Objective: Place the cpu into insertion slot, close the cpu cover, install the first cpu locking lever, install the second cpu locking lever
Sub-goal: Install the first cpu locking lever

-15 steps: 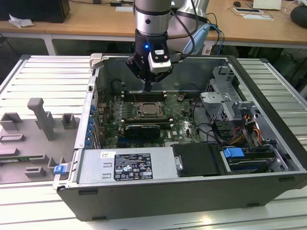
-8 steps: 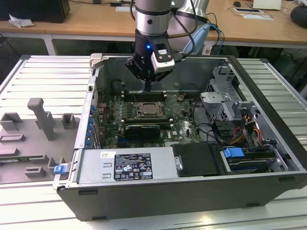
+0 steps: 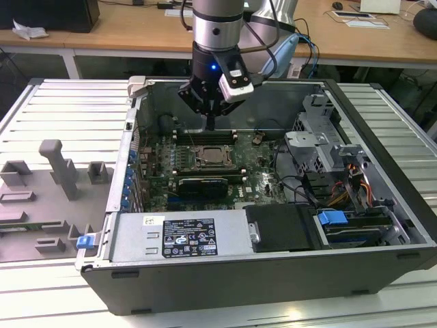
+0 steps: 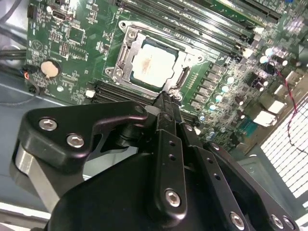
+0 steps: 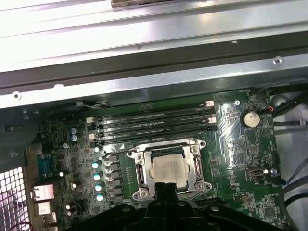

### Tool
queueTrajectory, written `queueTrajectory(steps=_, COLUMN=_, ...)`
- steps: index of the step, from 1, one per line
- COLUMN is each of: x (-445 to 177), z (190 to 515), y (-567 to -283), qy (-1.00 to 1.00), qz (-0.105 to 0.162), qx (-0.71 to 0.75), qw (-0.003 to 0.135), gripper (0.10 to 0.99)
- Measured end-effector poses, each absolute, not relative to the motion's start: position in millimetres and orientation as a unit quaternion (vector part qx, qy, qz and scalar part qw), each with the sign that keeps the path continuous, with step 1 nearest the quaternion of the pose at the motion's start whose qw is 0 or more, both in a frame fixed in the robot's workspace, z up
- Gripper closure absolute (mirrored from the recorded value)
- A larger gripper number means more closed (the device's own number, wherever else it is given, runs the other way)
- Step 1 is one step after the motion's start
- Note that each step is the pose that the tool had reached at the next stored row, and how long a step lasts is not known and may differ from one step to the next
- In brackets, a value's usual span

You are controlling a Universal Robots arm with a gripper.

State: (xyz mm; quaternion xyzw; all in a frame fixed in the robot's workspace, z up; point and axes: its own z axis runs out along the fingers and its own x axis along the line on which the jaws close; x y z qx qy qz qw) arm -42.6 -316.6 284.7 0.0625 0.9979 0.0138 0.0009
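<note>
Black and pinched fully narrow, gripping nothing, the claw [image 4: 166, 103] hovers over one edge of the insertion slot [image 4: 124, 55]. Inside it the cpu [image 4: 155, 65] lies flat, with the cpu cover [image 4: 168, 45] framing its pale top. Whether either locking lever is latched cannot be told. Lever work looks to be the step in hand, best done by pushing with the slim tip on the lever alone, clear of the chip. Beyond run the memory slots [image 5: 149, 122] and the case wall [image 5: 154, 57].

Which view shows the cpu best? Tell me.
The second wrist view: the cpu lies large and unblocked. In the first wrist view the claw overlaps its edge; the exterior view shows it small.
</note>
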Motion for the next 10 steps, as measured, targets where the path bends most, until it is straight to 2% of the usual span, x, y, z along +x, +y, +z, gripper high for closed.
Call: queueTrajectory(steps=10, x=-42.6, z=284.7, y=-316.6, qy=1.000, qz=0.014, qx=0.015, qw=0.000, gripper=0.980)
